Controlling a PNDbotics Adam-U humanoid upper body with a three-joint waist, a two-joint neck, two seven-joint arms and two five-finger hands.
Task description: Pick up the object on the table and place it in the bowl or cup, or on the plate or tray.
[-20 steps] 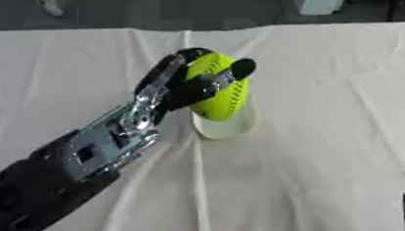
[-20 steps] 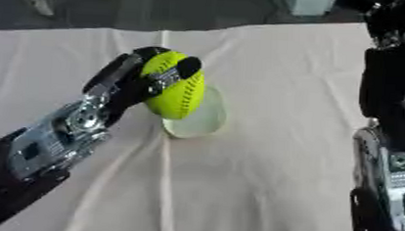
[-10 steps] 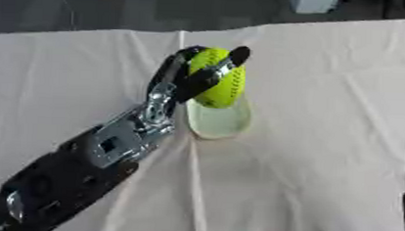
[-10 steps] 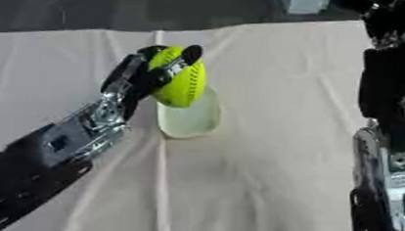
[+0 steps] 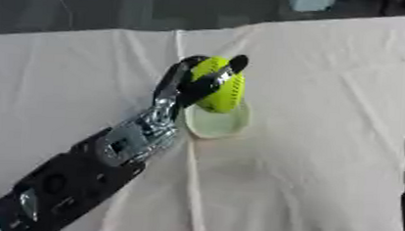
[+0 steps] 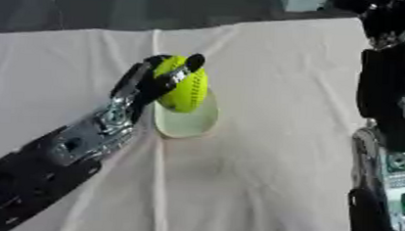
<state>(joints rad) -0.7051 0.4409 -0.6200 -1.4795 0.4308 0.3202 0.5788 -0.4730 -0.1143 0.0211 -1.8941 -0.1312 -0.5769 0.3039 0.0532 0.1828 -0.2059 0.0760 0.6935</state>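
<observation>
Neon-yellow ball (image 5: 220, 86), pale green cup (image 5: 216, 124)

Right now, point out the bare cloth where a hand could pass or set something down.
Open cloth lies right of the pale cup, toward the right arm at the edge, and across the near middle. The left side holds the left arm. It is crowded at the cup, where the left hand holds the yellow ball over it.
</observation>
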